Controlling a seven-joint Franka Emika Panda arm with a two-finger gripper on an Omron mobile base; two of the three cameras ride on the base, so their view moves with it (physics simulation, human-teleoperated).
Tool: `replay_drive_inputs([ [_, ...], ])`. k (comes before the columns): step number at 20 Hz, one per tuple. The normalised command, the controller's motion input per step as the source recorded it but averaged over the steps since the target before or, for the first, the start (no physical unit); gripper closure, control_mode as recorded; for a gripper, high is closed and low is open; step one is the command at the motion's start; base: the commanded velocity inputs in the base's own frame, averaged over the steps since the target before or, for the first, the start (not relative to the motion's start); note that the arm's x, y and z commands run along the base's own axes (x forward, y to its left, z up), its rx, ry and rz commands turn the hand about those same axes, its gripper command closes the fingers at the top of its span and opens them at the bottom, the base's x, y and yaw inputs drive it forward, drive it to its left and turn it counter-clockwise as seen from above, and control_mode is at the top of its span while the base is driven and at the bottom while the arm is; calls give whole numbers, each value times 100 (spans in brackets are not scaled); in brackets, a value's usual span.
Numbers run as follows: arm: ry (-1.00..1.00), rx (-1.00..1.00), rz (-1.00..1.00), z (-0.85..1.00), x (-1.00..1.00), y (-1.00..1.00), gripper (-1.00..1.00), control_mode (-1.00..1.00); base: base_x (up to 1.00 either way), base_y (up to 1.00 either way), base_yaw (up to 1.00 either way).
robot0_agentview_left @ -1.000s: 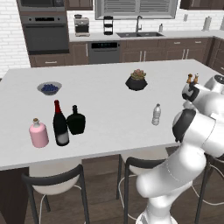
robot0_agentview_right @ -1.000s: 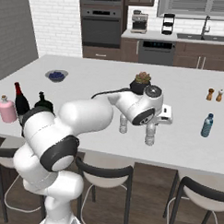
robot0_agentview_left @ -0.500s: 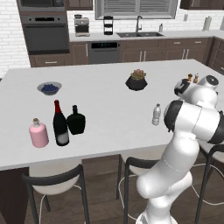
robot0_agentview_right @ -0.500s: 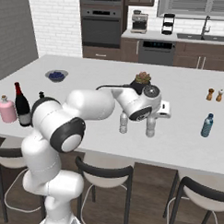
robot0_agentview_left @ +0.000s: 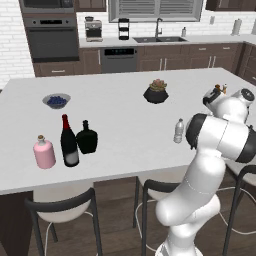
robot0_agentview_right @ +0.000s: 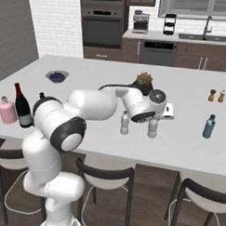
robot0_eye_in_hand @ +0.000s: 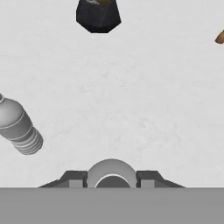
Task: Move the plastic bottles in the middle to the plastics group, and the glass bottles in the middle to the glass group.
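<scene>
1. the tool (robot0_agentview_right: 153,122) is pinched on the upper body of a small clear plastic bottle (robot0_agentview_right: 152,129) above the white worktop (robot0_agentview_right: 102,70), at the near edge of the island. whether the bottle's base touches the surface cannot be told.
2. in the hand view, the two dark fingertips (robot0_eye_in_hand: 74,178) flank the round shoulder of the held bottle (robot0_eye_in_hand: 112,173), seen from straight above.
3. a second clear bottle (robot0_agentview_right: 125,123) stands just beside the held one, at its 9 o'clock in the right base view. in the hand view it shows at 9 o'clock (robot0_eye_in_hand: 17,127), apart from the tool.
4. a potted plant (robot0_agentview_right: 144,80) in a dark pot sits at 12 o'clock from the tool, well apart.
5. the translucent blue bottle (robot0_agentview_right: 208,126) stands at 3 o'clock, near the worktop's right end, with two orange-brown shakers (robot0_agentview_right: 212,95) behind it.
6. far off at 9 o'clock, the dark wine bottle (robot0_agentview_left: 68,142) stands upright between the pink corked bottle (robot0_agentview_left: 44,152) and the squat black flask (robot0_agentview_left: 87,138), all close together.
7. a bowl of blueberries (robot0_agentview_left: 56,101) rests behind that group.
</scene>
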Motion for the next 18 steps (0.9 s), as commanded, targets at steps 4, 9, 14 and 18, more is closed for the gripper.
replay_drive_inputs([
  [4, 0, 0, 5, 4, 1, -33, 100, -100, 0, 0, 0],
  [9, 0, 6, 0, 0, 0, -60, 100, -100, 0, 0, 0],
  [14, 0, 4, 0, -5, 0, -63, 100, -100, 0, 0, 0],
  [18, 0, 0, 0, 0, 0, -57, 100, -100, 0, 0, 0],
])
